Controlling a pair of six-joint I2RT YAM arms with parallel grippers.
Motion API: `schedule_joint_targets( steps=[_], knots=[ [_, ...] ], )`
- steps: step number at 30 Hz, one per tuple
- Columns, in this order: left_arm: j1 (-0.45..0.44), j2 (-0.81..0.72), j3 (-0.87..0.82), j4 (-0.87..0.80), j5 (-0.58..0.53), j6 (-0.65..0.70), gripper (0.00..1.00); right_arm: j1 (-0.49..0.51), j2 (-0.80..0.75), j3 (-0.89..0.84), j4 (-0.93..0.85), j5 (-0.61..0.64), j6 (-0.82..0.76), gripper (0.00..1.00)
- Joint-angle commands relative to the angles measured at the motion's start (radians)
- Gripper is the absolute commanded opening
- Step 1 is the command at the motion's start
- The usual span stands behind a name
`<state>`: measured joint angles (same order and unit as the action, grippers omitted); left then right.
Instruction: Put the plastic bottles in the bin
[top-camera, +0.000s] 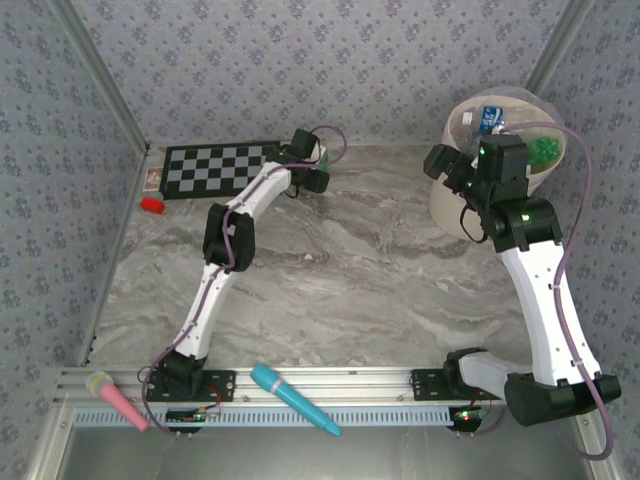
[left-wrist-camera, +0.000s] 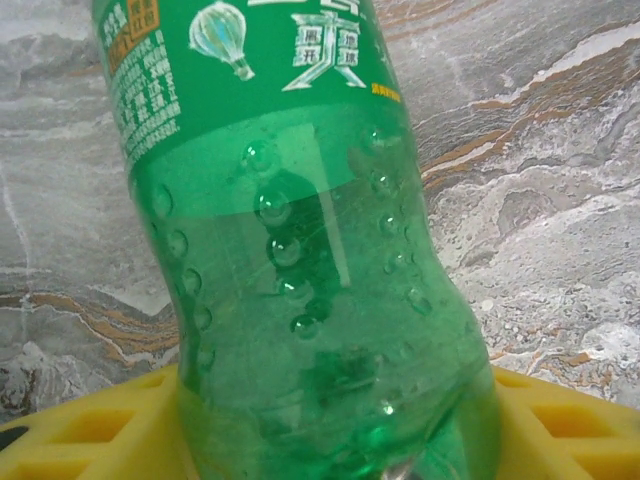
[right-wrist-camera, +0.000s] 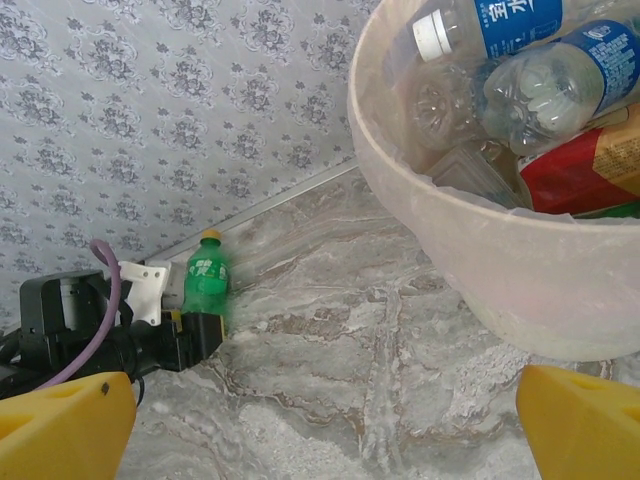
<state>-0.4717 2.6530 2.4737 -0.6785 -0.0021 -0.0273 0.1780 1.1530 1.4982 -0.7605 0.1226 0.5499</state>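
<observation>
Grip on green bottle (left-wrist-camera: 300, 280) by left gripper (left-wrist-camera: 330, 445): the yellow fingers (left-wrist-camera: 80, 430) sit tight against both sides of its lower body, closed on it. Bottle look: see-through green plastic, a green label with white characters and a small balloon drawing on the upper part, droplets on the bare plastic below, body narrowing at the waist. From the right wrist it stands upright with a yellowish cap, near the foot of the patterned wall (right-wrist-camera: 150, 120). Its base is hidden behind the gripper, so cannot tell if it touches the marble table (top-camera: 350, 270). From the top camera the left gripper (top-camera: 312, 170) is far out at the back of the table, just beside the checkerboard mat (top-camera: 220, 168) and well apart from the bin (top-camera: 445, 205).

Bin is at the far right, pale pink-beige and round. Inside it are bottles (right-wrist-camera: 480, 25) of clear plastic with blue labels, one with a white cap, plus a red label lower down, all piled lying over.

Right gripper (right-wrist-camera: 320, 430) is spread wide with nothing between the tips, high beside the bin. From above it sits at the bin's left side.

Red block (top-camera: 152, 205) lies left of the mat. Pink microphone (top-camera: 118, 398) and teal microphone (top-camera: 295, 398) lie at the near rail.
</observation>
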Motion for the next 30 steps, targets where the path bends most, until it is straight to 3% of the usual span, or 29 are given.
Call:
schedule_joint_targets(
  steps=[1,6,16,25,30],
  knots=[
    [-0.007,-0.012,-0.001,-0.048,-0.013,-0.012,0.59,-0.006,-0.031,-0.017,-0.004,0.002,0.016,1.00],
    [-0.011,-0.117,-0.123,-0.007,0.025,-0.064,0.55,-0.005,-0.045,-0.040,0.005,-0.017,0.017,1.00],
    [-0.032,-0.495,-0.575,0.278,0.117,-0.194,0.54,-0.004,-0.017,-0.048,0.063,-0.082,-0.054,1.00],
    [-0.117,-0.804,-0.843,0.358,0.102,-0.212,0.55,-0.081,0.081,-0.060,0.260,-0.433,0.035,0.99],
    [-0.188,-0.972,-0.946,0.399,0.105,-0.201,0.55,-0.092,0.174,-0.009,0.316,-0.595,0.071,0.77]
  ],
)
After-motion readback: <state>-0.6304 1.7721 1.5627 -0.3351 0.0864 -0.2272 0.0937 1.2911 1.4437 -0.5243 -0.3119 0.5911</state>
